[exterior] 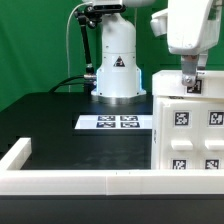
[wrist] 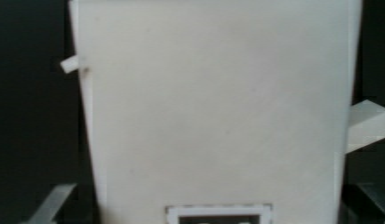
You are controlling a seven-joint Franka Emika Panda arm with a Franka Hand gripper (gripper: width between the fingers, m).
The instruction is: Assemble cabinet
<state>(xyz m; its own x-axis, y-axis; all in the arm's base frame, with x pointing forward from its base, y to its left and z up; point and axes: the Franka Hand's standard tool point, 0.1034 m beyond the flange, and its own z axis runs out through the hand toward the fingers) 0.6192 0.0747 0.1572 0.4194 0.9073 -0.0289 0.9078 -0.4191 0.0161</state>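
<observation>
The cabinet body (exterior: 190, 135), a large white box with black-and-white square tags on its face, stands at the exterior view's right. My gripper (exterior: 190, 88) comes down from above onto a separate white box lying on top of it. In the wrist view this upper box (wrist: 207, 100) fills most of the picture, with one tag (wrist: 219, 214) near my fingertips. My gripper (wrist: 214, 205) straddles it. One grey finger (wrist: 54, 205) shows on one side and the other finger (wrist: 370, 200) on the opposite side. The fingers are closed against the box, so the jaws grip it.
The marker board (exterior: 117, 122) lies flat on the black table before the arm's white base (exterior: 116, 70). A long white rail (exterior: 90, 181) runs along the front edge, with a short arm (exterior: 14, 153) at the exterior view's left. A green wall stands behind.
</observation>
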